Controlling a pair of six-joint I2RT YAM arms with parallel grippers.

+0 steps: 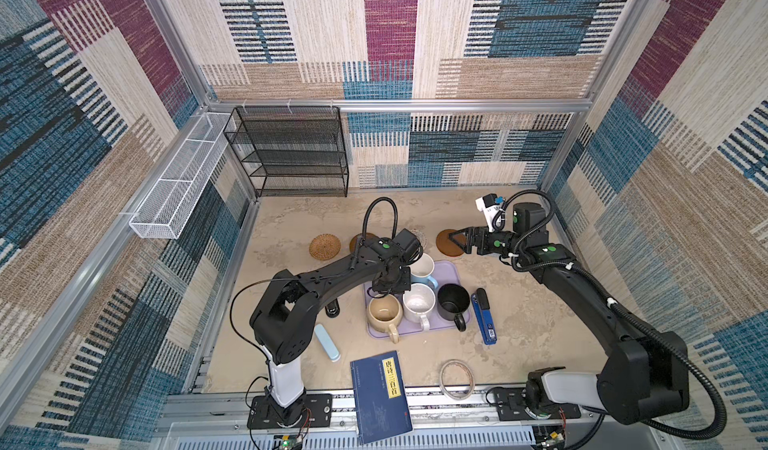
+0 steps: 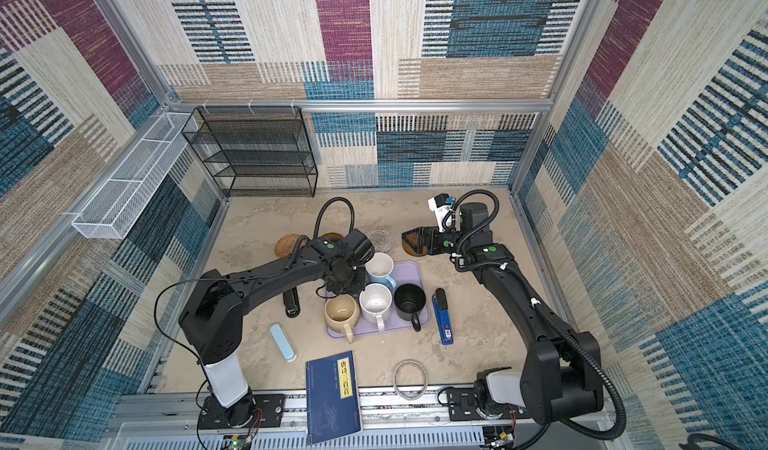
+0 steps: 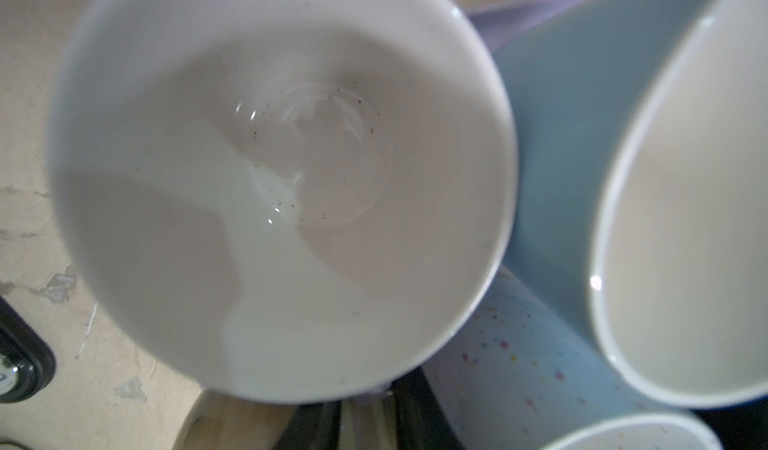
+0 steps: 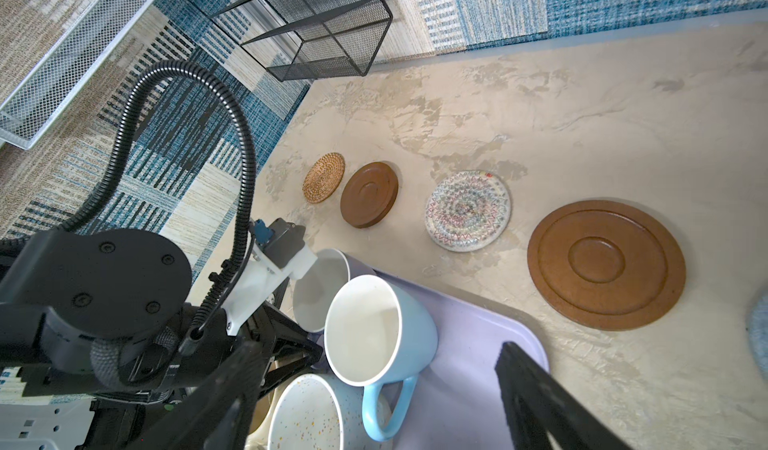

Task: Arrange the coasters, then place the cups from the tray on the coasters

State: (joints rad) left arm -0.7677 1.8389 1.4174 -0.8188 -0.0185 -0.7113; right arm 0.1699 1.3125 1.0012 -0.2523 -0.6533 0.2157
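Pale lilac plastic tray [image 1: 453, 273]: lt-blue mug [image 1: 423, 270], speckled-white mug [image 1: 418, 302], beige mug [image 1: 384, 313] and black mug [image 1: 453, 300] are contained. Lilac mug [image 4: 316, 290] is seen apparently at its corner, by L gripper [image 4: 291, 344]; jaw state not discernible. R gripper [image 1: 457, 241] is held spread above dark-brown wood coaster [image 4: 602, 265]. Mottled beige tabletop [image 1: 519, 323], woven-pattern walls [image 1: 457, 153].

Lilac tray [image 1: 449, 274]; lt-blue cup [image 1: 423, 270], beige cup [image 1: 384, 313], black cup [image 1: 453, 302], speckled wht cup [image 1: 419, 303]; tan rattan coaster [image 1: 325, 246].
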